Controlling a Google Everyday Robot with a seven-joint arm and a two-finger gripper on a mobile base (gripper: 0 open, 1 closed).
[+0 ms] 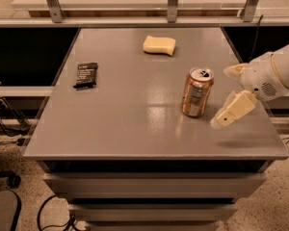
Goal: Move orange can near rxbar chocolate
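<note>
The orange can [196,93] stands upright on the grey table [135,124], right of the middle. The rxbar chocolate [86,74], a small black wrapper with white text, lies flat near the table's left edge, far from the can. My gripper [226,93] comes in from the right and hangs just to the right of the can, not touching it. It is open and empty: one cream finger [232,110] points down and left, the other [234,70] sits behind, level with the can's top.
A yellow sponge [159,45] lies at the back of the table. A rail with metal posts [171,1] runs behind the table. Drawers sit below the tabletop, and cables lie on the floor at the left.
</note>
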